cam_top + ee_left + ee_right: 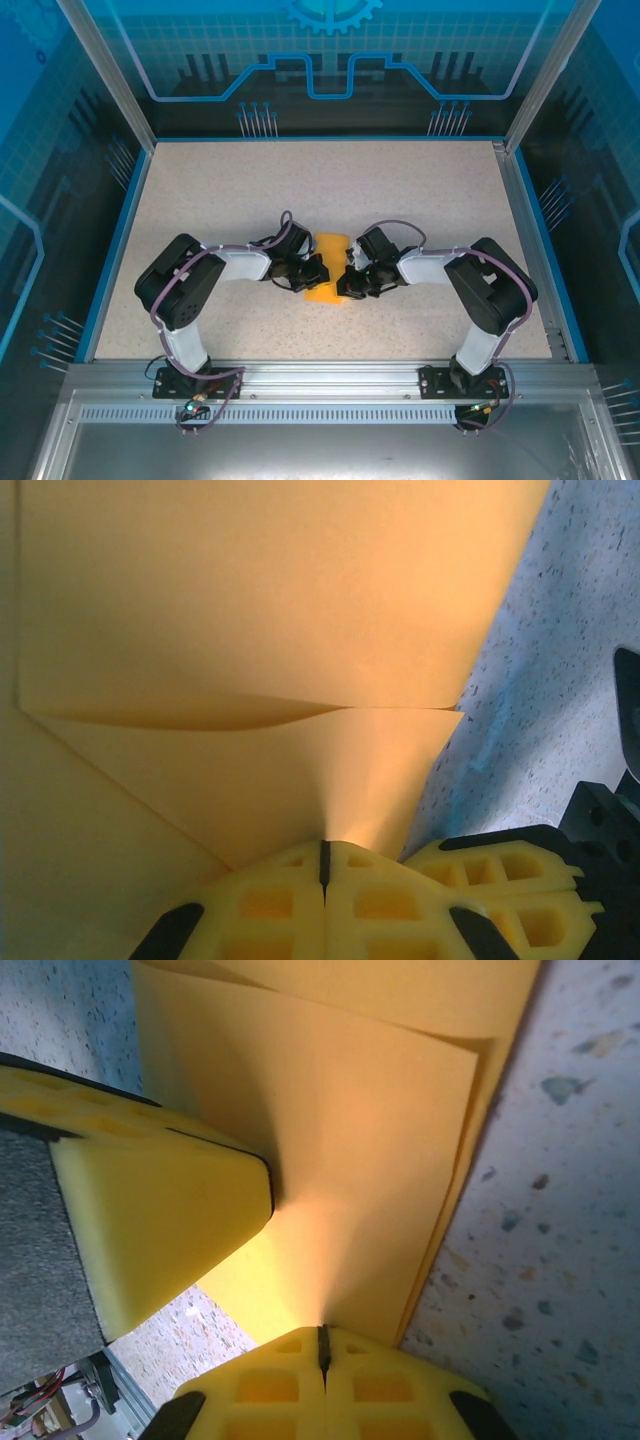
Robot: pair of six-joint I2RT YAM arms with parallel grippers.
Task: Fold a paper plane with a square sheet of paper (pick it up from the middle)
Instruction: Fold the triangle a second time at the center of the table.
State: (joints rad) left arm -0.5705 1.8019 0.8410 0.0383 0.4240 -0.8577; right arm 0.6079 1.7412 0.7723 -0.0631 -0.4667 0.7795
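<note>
Orange and thin, the sheet of paper [331, 250] lies at the middle of the speckled worktop [200, 200] as a narrow folded strip, directly between the two pairs of jaws. Its long axis runs from the near edge toward the far edge, square across the line joining the left arm [185, 290] and the right arm [490, 285], so each arm meets a long side of the strip, not an end. The left jaws come in from its left side and the right jaws from its right, toward its near end. Neither arm is nearer, since they face each other almost tip to tip. Both pairs are pressed together on the paper. In the left wrist view the sheet [250, 600] fans out from the closed seam between the yellow fingers [270, 900]. The right wrist view shows the paper [370, 1140] puckering into that arm's own seam, with one finger of the left jaws lying against the sheet just beside it. Counted, there is one sheet, showing at least two layers and a flap edge across it, plus two arms and two pairs of jaws. Whether the strip rests on the worktop or is lifted off it I cannot tell. As I judge it, any coming fold must turn about that near-to-far axis, with both arms acting on the strip together.
</note>
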